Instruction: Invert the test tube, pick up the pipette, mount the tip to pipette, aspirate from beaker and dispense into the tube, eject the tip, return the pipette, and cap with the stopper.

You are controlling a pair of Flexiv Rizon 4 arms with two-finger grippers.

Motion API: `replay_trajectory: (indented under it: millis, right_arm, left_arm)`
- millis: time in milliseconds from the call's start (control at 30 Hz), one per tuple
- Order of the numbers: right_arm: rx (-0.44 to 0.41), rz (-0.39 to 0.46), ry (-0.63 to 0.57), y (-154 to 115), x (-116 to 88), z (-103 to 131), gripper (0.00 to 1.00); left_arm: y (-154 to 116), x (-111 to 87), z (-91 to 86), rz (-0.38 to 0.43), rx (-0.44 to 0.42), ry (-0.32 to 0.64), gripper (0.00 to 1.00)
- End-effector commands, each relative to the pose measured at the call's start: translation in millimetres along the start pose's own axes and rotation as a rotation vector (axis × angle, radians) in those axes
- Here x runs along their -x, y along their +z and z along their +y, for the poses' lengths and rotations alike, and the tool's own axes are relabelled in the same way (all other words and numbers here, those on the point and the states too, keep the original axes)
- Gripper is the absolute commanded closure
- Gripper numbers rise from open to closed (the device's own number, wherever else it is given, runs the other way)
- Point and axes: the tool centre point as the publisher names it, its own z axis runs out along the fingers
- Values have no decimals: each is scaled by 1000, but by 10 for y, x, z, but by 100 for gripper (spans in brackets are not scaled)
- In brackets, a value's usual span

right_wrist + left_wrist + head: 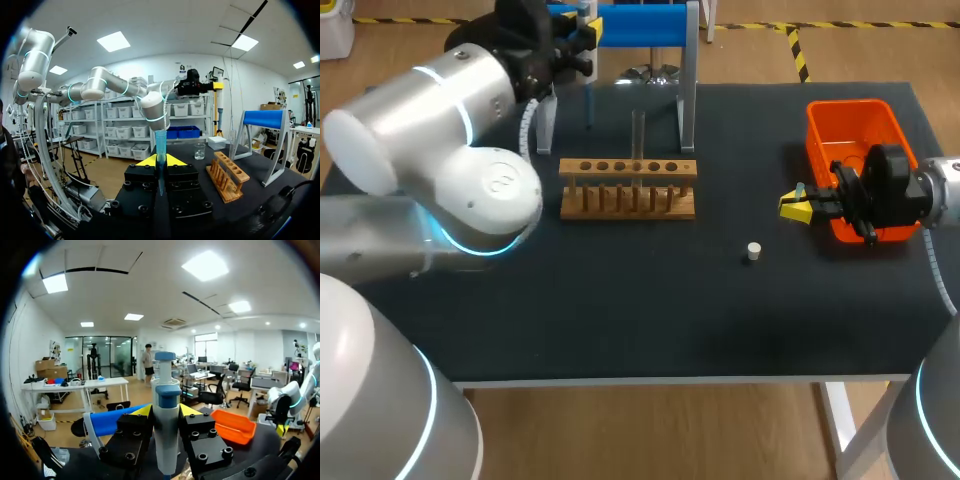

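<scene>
**Tip in the right hand, pipette in the left, well apart across the surface.**
The left hand [166, 412] is closed on the pipette [166, 437] at the far left of the surface [620, 320], by the blue stand [640, 25]. From the right wrist view the pipette appears to hang upright, nozzle downward. The right hand [798, 208] sits near the right side, beside the orange bin [820, 125], pinching the blue tip [160, 145]. The tip's long axis runs upright across the fingers, wide mouth facing up. The wooden rack [628, 170], with the test tube [638, 130] standing in it, lies between the two hands. Mounting, I judge, turns on lining the tip's mouth up with the nozzle, and neither arm looks clearly nearer.
</scene>
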Motion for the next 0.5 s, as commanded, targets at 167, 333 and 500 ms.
replay_trajectory:
  millis: [167,333,500]
  right_arm:
    - [-2,-1,0,-3,-8,3,100]
    - [-2,-1,0,-3,-8,3,100]
    - [-2,-1,0,-3,-8,3,100]
  left_arm:
    - [-45,46,7,241,-6,0,100]
    - [-247,-57,-229,334,-27,35,100]
    - [-582,-332,-506,462,-33,85,100]
